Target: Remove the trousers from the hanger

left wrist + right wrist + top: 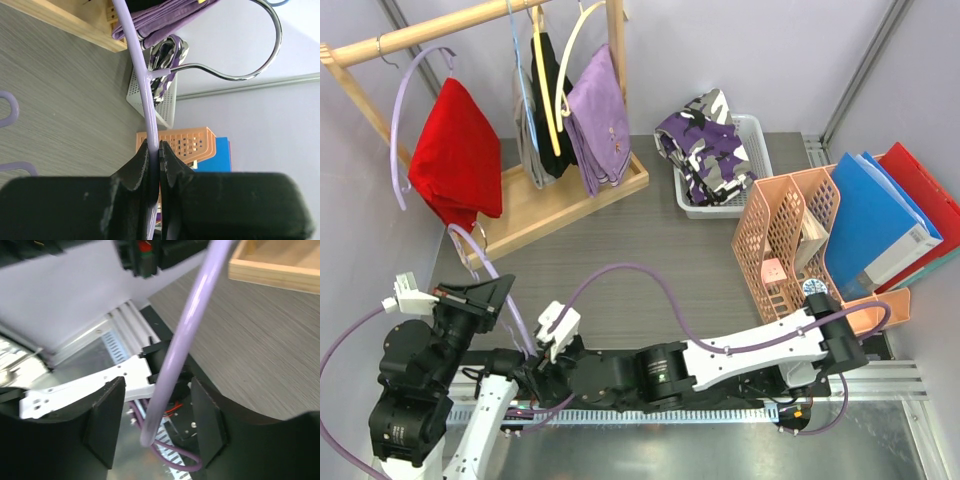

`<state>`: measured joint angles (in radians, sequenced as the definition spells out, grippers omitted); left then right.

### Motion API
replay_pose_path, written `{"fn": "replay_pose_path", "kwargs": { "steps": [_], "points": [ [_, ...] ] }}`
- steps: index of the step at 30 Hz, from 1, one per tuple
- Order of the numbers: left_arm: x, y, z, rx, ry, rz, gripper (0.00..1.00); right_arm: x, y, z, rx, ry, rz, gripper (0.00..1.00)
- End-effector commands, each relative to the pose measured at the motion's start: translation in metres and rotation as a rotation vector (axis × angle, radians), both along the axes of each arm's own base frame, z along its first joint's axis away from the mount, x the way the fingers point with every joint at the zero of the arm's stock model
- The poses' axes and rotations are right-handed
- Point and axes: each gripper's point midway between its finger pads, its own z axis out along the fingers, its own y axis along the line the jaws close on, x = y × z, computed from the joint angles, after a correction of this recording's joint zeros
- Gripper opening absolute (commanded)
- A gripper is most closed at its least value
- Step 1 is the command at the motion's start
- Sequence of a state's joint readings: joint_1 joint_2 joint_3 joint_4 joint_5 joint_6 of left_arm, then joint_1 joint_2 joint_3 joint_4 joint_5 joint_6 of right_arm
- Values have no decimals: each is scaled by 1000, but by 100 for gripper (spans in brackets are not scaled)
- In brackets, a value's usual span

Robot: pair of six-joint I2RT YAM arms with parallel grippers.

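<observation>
Lower left of the top view: the left arm is folded up tight over its base, with the left gripper (pixel 159 148) clamped shut on the lilac hanger (pixel 140 65). That's a thin, glossy plastic rod with a chrome wire hook (pixel 278 37). The right arm is stretched low across the bottom of the frame. The right gripper (pixel 159 385) is closing, with 2 black fingers (pixel 105 420) either side of that same rod and gaps seen on both sides. The camouflage trousers (pixel 705 140) are crumpled in the white mesh basket (pixel 752 128), upper middle. The lilac trousers (pixel 600 115), soft and folded, are hung on the wooden rack (pixel 570 195), upper left.
</observation>
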<state>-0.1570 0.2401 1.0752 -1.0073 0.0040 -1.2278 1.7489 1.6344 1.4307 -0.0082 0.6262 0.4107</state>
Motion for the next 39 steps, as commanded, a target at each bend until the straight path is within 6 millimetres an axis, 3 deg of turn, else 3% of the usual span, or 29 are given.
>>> {"fn": "replay_pose_path", "kwargs": {
  "steps": [1, 6, 9, 13, 15, 16, 17, 19, 20, 23, 26, 33, 37, 39],
  "points": [
    [-6, 4, 35, -43, -115, 21, 0, 27, -3, 9, -34, -107, -162, 52],
    [-9, -4, 37, -61, -119, -23, 0, 31, -2, 2, -65, -151, -179, 45],
    [-11, -6, 36, -65, -112, -35, 0, 33, -3, 3, -70, -171, -183, 33],
    [-11, -17, 35, -38, -121, -104, 0, 35, -4, 8, -70, -174, -195, 1],
    [-13, -20, 33, -13, -118, -132, 0, 37, -9, 8, -86, -171, -206, 1],
    [-14, -20, 29, -3, -108, -132, 5, 37, -11, 10, -76, -152, -213, 1],
    [-16, -20, 27, 6, -105, -134, 18, 37, -14, 11, -77, -146, -214, 1],
    [-20, -18, 24, 34, -113, -138, 30, 40, -24, 13, -79, -123, -233, 1],
    [-22, -18, 22, 42, -112, -137, 44, 41, -29, 14, -84, -116, -238, 1],
    [-30, -19, 14, 79, -110, -164, 64, 45, -51, 20, -90, -88, -254, 1],
    [-41, -22, 6, 128, -110, -203, 77, 46, -75, 21, -104, -56, -248, 1],
    [-69, -7, -16, 316, -89, -203, 90, 52, -126, -1, -244, -14, -279, 1],
    [-81, 3, -37, 398, -23, -197, 92, 59, -125, -2, -274, -22, -293, 1],
    [-86, 6, -43, 421, -18, -199, 93, 67, -114, 0, -287, -37, -306, 1]
  ]
}}
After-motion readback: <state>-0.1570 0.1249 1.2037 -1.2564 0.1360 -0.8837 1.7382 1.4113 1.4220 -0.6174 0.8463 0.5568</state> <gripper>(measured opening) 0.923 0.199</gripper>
